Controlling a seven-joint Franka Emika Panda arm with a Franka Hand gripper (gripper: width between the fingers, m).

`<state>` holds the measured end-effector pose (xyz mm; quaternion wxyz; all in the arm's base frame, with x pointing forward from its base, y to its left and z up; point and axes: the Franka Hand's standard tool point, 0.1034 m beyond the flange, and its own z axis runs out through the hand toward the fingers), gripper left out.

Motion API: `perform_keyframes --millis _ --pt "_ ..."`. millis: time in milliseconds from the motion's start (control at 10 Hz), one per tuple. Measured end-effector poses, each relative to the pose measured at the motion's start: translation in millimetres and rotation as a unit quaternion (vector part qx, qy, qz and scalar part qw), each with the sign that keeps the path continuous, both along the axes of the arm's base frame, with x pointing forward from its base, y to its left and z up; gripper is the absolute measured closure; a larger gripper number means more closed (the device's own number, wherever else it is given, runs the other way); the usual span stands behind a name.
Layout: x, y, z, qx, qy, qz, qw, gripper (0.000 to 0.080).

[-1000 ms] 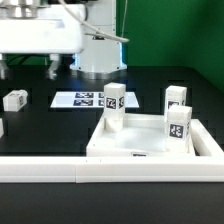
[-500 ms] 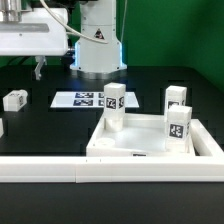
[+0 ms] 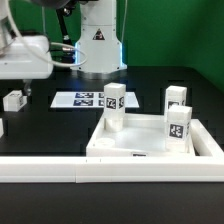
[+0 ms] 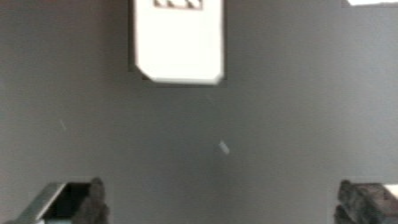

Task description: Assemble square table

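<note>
The square table's white slab (image 3: 150, 143) lies at the exterior view's right. Three tagged white legs stand upright at its corners (image 3: 114, 100) (image 3: 177, 98) (image 3: 179, 125). A loose leg (image 3: 14, 100) lies on the black table at the left. My gripper (image 3: 23, 86) hangs just above and beside that leg. In the wrist view the leg (image 4: 182, 45) lies ahead of the gripper (image 4: 221, 195). The fingers (image 4: 71, 200) stand wide apart, open, with only bare table between them.
The marker board (image 3: 85, 100) lies flat between the loose leg and the slab. A long white rail (image 3: 100, 172) runs across the front. Another white piece (image 3: 2, 128) shows at the left edge. The robot base (image 3: 98, 45) stands at the back.
The arm has swung toward the exterior view's left and come down over the loose leg. The jaws have stayed open. The slab and its legs have not moved.
</note>
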<state>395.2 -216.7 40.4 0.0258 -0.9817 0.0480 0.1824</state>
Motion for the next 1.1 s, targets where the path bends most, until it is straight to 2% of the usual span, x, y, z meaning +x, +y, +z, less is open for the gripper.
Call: perform_keyframes --millis 100,200,300,500,600,800,1000,1100 --pt "-9.1 -7.5 -3.3 0.000 0.023 -0.003 1.000 0.0150" --pt "-24.1 -1.7 0.8 0.024 0.106 -0.037 0.993 0.0150" --pt "-15.8 -5.9 -2.3 0.023 0.122 -0.034 0.992 0.0150" --pt "-24.2 -0.5 -0.7 0.045 0.212 -0.039 0.975 0.0150" --pt "-20.0 -4.0 -5.8 0.043 0.225 -0.036 0.973 0.0150" --pt "-29.4 -13.8 -18.5 0.043 0.260 -0.042 0.964 0.0150" --pt "-43.8 -10.5 -25.6 0.043 0.295 -0.056 0.953 0.0150" --pt "-43.0 -11.1 -25.7 0.042 0.293 -0.055 0.954 0.0150"
